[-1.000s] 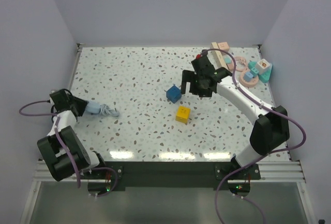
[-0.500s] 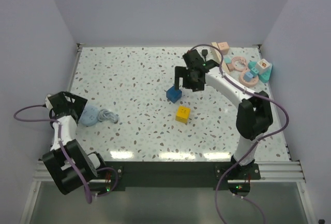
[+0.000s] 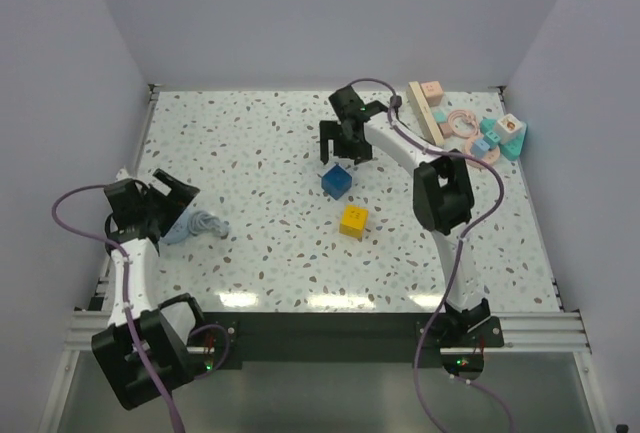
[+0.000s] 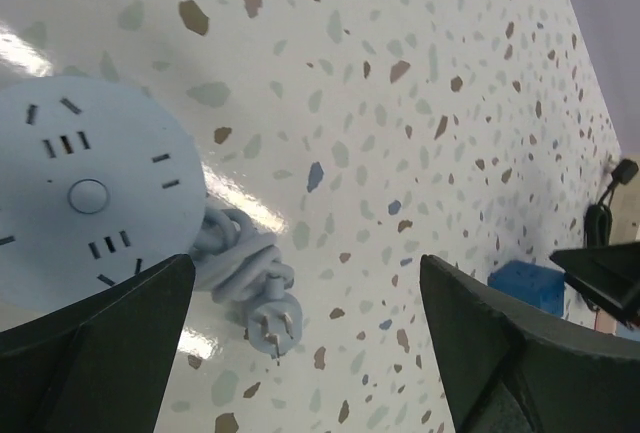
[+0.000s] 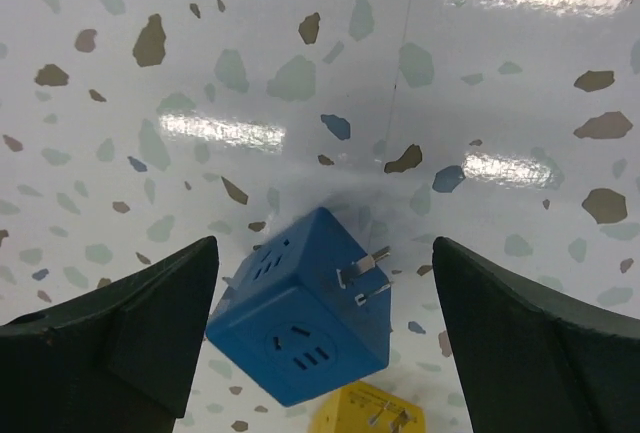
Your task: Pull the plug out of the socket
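**Plug (image 3: 397,103) rests beside socket (image 3: 424,111) at far right**

The small black plug stands just left of the cream socket bar; whether it is seated cannot be told. The right gripper (image 5: 325,245) hangs spread over a blue cube (image 5: 300,343); the left gripper (image 4: 307,263) splays above a pale round outlet disc (image 4: 90,188).

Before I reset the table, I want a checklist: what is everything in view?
power strip: one, cream-beige, far right.
plug: one, black, by the strip's left side.
round socket disc: one, pale blue, left, bundled cord beside it.
blue cube: one, blue, mid-table.
yellow cube: one, yellow, nearer than the blue.
toy rings and blocks: several, pink and teal, far right corner.
table: one, white speckled.
left gripper: one, black, open by the disc.
right gripper: one, black, open by the blue cube.
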